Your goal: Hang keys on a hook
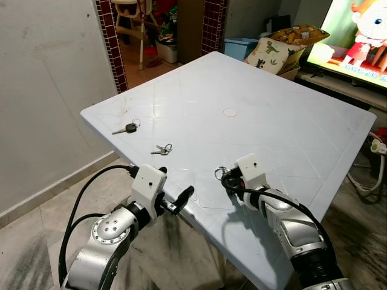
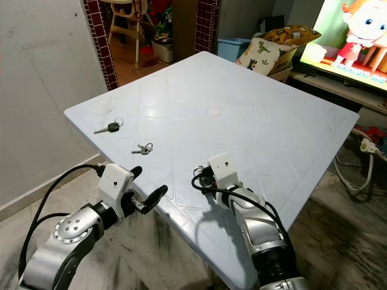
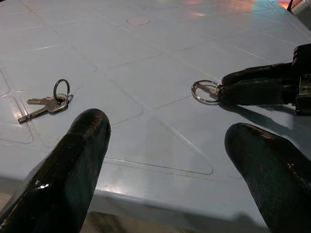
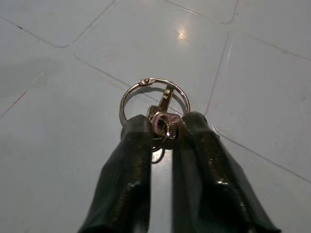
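A silver key on a large split ring (image 4: pixel 153 94) lies low over the white plastic table (image 1: pixel 290 121), near its front edge. My right gripper (image 1: pixel 225 177) is shut on the key's head (image 4: pixel 163 124), and the ring sticks out past the fingertips. Two more sets lie on the table to the left: a black-headed key with a ring (image 1: pixel 127 127) near the left corner, and a small pair of silver keys (image 1: pixel 162 149) closer in. My left gripper (image 2: pixel 150 180) hovers open at the table's front edge, its fingers (image 3: pixel 82 145) wide apart with nothing between them.
A round cap (image 1: pixel 230 112) marks the table's middle. Behind the table are a switched-on TV (image 1: pixel 357 36), a dinosaur cushion (image 1: pixel 275 53) and a blue bin (image 1: pixel 239 45). A high chair (image 1: pixel 130 18) stands in the doorway. A bare wall runs along the left. A white cable (image 1: pixel 375 151) hangs at the right.
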{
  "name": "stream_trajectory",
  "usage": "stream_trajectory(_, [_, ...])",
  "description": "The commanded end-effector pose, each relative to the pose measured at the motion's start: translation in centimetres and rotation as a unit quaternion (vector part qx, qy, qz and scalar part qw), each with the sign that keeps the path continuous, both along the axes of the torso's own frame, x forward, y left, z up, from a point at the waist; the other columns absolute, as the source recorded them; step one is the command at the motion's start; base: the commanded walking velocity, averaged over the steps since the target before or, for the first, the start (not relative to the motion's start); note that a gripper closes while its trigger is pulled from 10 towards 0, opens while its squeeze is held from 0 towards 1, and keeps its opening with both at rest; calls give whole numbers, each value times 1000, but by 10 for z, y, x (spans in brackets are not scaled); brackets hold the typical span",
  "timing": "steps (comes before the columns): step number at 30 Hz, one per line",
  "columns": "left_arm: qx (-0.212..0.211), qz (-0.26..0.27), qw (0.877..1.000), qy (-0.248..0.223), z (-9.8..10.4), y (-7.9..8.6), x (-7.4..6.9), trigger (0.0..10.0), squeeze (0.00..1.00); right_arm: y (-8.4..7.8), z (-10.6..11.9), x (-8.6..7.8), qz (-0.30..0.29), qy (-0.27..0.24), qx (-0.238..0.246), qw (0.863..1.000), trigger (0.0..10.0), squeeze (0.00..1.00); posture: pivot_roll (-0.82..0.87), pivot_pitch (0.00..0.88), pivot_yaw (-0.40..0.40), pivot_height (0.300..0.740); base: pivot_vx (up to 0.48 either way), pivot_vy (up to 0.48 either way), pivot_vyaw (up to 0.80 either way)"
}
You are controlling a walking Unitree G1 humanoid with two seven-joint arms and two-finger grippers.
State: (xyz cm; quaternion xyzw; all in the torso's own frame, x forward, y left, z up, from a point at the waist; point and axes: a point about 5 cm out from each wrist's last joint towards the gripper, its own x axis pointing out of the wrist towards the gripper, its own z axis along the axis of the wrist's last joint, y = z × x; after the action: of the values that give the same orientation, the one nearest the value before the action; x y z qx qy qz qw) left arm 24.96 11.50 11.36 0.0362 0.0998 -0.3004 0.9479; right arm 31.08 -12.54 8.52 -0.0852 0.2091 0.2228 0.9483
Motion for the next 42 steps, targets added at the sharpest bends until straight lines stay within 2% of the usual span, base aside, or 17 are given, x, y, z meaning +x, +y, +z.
stream_trajectory(1, [5, -4, 1000, -1, 1, -1, 0, 10000, 0, -4, -3, 1, -13, 10, 1, 1000, 0, 0, 22, 0, -24, 740, 0, 0, 0])
stream_trajectory(13, [-5, -27, 1000, 13, -1, -4, -5, 10000, 0, -5, -4, 2, -23, 10, 12, 1000, 0, 0, 21, 0, -22, 740, 0, 0, 0])
stream_trajectory(25, [-1, -28, 1000, 13, -1, -3, -4, 10000, 0, -10, -2, 4, -42, 4, 19, 999, 0, 0, 18, 0, -19, 740, 0, 0, 0])
stream_trajectory(30, [0, -24, 1000, 12, -1, -3, -4, 10000, 0, -11, 5, 9, -58, -17, 30, 998, 0, 0, 22, 0, -20, 740, 0, 0, 0])
stream_trajectory(31, [0, -23, 1000, 12, -1, -3, -4, 10000, 0, -12, 5, 9, -59, -18, 29, 998, 0, 1000, 23, 0, -23, 740, 0, 0, 0])
stream_trajectory(33, [1, -23, 1000, 12, -2, -3, -4, 10000, 0, -12, 5, 9, -59, -19, 28, 998, 0, 1000, 23, 0, -23, 740, 0, 0, 0])
stream_trajectory(34, [1, -23, 1000, 12, -2, -3, -4, 10000, 0, -11, 5, 9, -58, -19, 28, 998, 3922, 1000, 21, 0, -24, 740, 0, 0, 0])
stream_trajectory(35, [1, -23, 1000, 12, -2, -3, -4, 10000, 0, -11, 5, 10, -57, -19, 29, 998, 4667, 1000, 21, 0, -24, 740, 0, 0, 0])
stream_trajectory(36, [2, -23, 1000, 12, -2, -3, -4, 10000, 0, -9, 8, 10, -52, -24, 34, 998, 10000, 1000, 21, 0, -25, 740, 0, 0, 0])
stream_trajectory(42, [3, -25, 1000, 12, -3, -4, -4, 10000, 0, -5, 9, 8, -31, -31, 27, 999, 10000, 1000, 17, 0, -25, 740, 0, 0, 0])
